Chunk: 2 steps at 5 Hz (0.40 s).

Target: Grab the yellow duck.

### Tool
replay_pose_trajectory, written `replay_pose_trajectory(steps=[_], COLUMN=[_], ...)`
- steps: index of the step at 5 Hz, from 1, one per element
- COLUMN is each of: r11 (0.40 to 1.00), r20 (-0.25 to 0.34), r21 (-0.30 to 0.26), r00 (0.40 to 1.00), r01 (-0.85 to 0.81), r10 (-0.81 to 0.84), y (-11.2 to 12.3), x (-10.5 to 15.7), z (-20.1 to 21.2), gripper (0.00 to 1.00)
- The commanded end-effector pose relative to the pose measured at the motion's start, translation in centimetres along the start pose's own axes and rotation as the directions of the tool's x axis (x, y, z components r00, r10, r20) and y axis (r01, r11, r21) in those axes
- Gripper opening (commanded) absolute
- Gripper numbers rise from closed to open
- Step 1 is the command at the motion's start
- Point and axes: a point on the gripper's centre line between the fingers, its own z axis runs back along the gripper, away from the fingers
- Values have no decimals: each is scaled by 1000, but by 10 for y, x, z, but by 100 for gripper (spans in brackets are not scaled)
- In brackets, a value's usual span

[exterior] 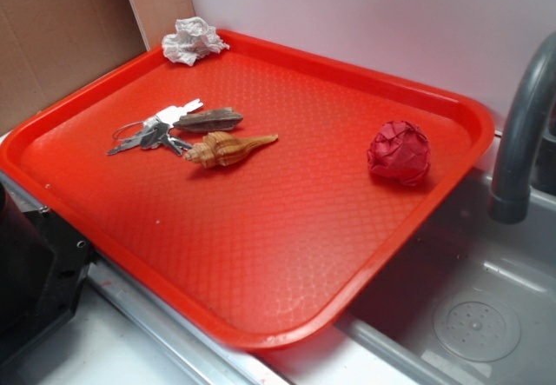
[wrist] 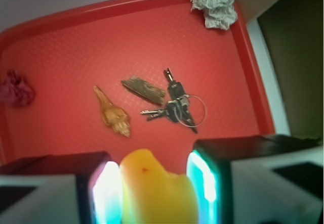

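In the wrist view the gripper (wrist: 152, 188) is clamped on the yellow duck (wrist: 154, 191), its two pads pressing the toy's sides, all held above the red tray (wrist: 61, 47). The exterior view shows only a yellow sliver at its top edge, perhaps the duck. On the tray the tan seashell (exterior: 228, 149) lies near the middle. A bunch of keys (exterior: 156, 130) and a dark, flat sliver, possibly wood (exterior: 208, 121), lie just beside the seashell, towards the far rim. A crumpled white paper (exterior: 193, 41) sits at the far corner beyond the keys. The red paper ball (exterior: 399, 152) rests well apart from the seashell, by the opposite rim.
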Motion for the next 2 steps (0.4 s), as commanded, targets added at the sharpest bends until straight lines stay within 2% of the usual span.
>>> replay_pose_trajectory(steps=[1, 2], r11=[1000, 1000], r20=[8, 25], r21=[-4, -19], r00=[1000, 1000], r01=[-18, -5], r10=[18, 5], y=[-7, -8], x=[1, -2], z=[2, 3], gripper=[0, 0])
